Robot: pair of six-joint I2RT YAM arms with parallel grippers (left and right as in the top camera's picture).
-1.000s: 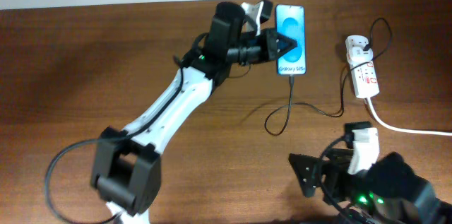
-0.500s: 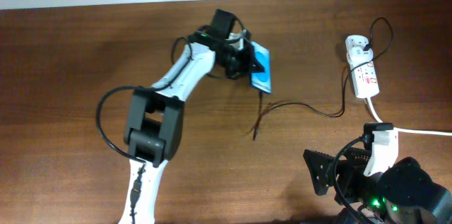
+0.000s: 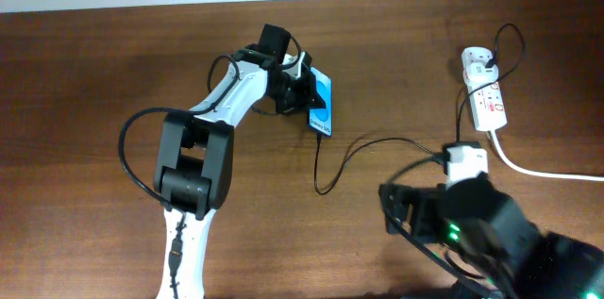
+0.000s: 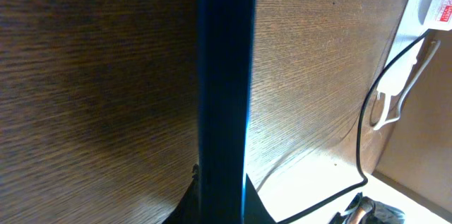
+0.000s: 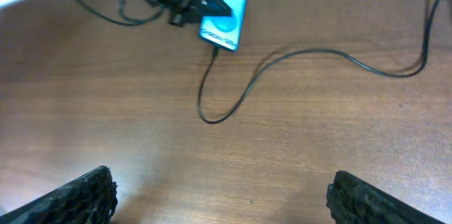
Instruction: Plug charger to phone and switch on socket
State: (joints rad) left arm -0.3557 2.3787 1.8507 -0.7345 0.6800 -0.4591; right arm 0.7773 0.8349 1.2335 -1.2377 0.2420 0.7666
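Note:
My left gripper (image 3: 300, 99) is shut on the phone (image 3: 322, 108), a blue-screened smartphone held tilted above the table. The left wrist view shows it edge-on as a dark blue bar (image 4: 226, 90) between the fingers. The right wrist view shows the phone (image 5: 224, 8) with the charger (image 5: 233, 104) meeting its lower end. The charger (image 3: 377, 143), a thin black cable, curls from the phone across the table toward the socket (image 3: 483, 91), a white power strip with red marks at the far right. My right gripper (image 5: 222, 189) is open and empty, high over bare table near the front.
A thick white cord (image 3: 543, 173) runs from the socket to the right edge. The left arm (image 3: 203, 143) stretches across the table's middle left. The socket's end and white cord show in the left wrist view (image 4: 424, 19).
The left gripper carried the phone left and toward the front, away from the back edge. The cable end trails along at the phone's lower edge. The right arm shifted left.

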